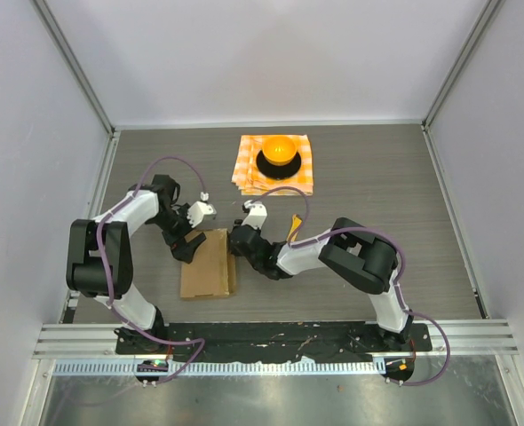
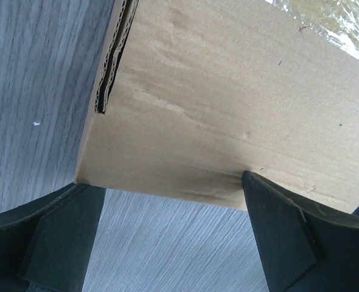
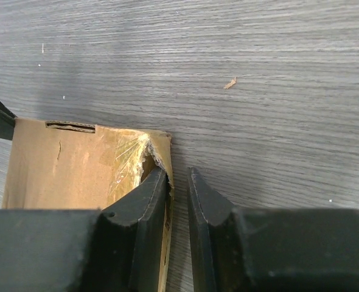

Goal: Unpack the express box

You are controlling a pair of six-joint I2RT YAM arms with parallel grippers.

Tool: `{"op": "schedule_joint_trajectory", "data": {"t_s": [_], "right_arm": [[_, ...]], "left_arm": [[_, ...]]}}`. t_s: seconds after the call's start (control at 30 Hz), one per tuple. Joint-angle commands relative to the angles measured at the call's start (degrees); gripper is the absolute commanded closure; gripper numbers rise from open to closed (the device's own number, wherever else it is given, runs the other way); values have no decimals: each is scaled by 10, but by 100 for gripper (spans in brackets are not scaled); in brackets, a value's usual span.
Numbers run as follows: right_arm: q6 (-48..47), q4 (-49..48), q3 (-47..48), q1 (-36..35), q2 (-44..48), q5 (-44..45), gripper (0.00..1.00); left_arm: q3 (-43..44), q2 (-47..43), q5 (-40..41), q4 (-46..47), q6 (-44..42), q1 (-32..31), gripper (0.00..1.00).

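Note:
The express box (image 1: 207,266) lies flat and closed on the table between my two arms, a plain brown cardboard mailer. My left gripper (image 1: 188,247) is at its far left corner, wide open. In the left wrist view the box's (image 2: 228,91) edge spans the gap between the fingertips (image 2: 271,207), with the left gripper (image 2: 167,194) holding nothing. My right gripper (image 1: 237,241) is at the far right corner. There the box (image 3: 64,164) is torn and taped. The right gripper (image 3: 176,173) stands narrowly open, one finger inside the tear, the side wall between the jaws, unclamped.
An orange-checkered cloth (image 1: 277,166) lies at the back centre with an orange dome on a black base (image 1: 279,153) on it. A small yellow strip (image 1: 294,225) shows beside the right arm. Grey walls enclose the table on three sides.

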State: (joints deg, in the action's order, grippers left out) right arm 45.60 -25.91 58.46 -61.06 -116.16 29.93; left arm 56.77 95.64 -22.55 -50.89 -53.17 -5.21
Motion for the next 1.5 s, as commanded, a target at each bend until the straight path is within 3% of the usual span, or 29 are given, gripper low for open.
{"op": "schedule_joint_trajectory", "data": {"t_s": [0.0, 0.33, 0.47, 0.73, 0.97, 1.1, 1.3, 1.37, 1.47], "right_arm": [[-82, 99, 1, 14, -21, 78, 77], [-215, 3, 27, 14, -50, 29, 81], [-218, -33, 28, 14, -63, 15, 99], [9, -188, -102, 62, -52, -81, 99], [145, -114, -88, 77, -79, -120, 99], [168, -66, -76, 80, -92, -119, 99], [193, -144, -115, 102, -93, -153, 99], [183, -200, -134, 114, -73, -169, 99], [113, -173, -114, 114, -1, -162, 99]], "left_arm": [[-68, 45, 79, -40, -77, -21, 0], [-77, 47, 79, -43, -94, -54, 0], [-79, 52, 81, -44, -99, -63, 0], [-89, 49, 82, -37, -93, -64, 0], [-86, 55, 85, -38, -86, -64, 0], [-86, 58, 86, -39, -84, -63, 0], [-59, 54, 66, -60, -77, -50, 0], [-30, 42, 20, -90, -65, -39, 0], [61, 35, -56, -160, -39, -10, 0]]}}
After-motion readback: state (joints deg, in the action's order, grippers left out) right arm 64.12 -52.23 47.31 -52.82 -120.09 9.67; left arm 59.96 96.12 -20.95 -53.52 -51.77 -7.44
